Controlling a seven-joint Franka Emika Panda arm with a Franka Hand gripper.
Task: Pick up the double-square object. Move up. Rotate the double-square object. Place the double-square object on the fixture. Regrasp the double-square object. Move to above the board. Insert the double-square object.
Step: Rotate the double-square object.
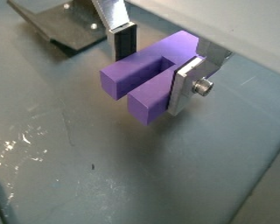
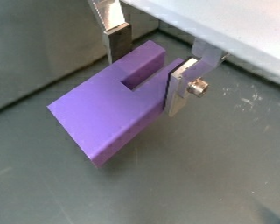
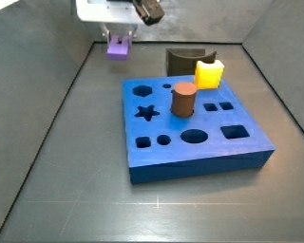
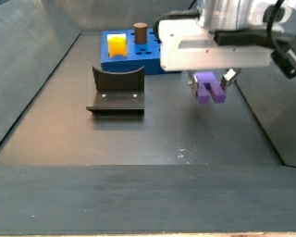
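I am holding the purple block [image 2: 113, 109] in the tool [image 1: 154, 68], and the tool is squeezing it tight between its two fingers [image 1: 185, 86]. Both fingers are pressing on the outside of the block, with the notch between them, so I think the block cannot slip. The block is hanging in the air, clear of the floor [image 4: 114, 139], near the back wall. I guess I am about to set it down on the table.

Both wrist views are showing the grip up close. Both side views are showing the blue board [image 3: 193, 133], with the yellow block [image 3: 209, 73] and brown cylinder [image 3: 184, 99] on it.
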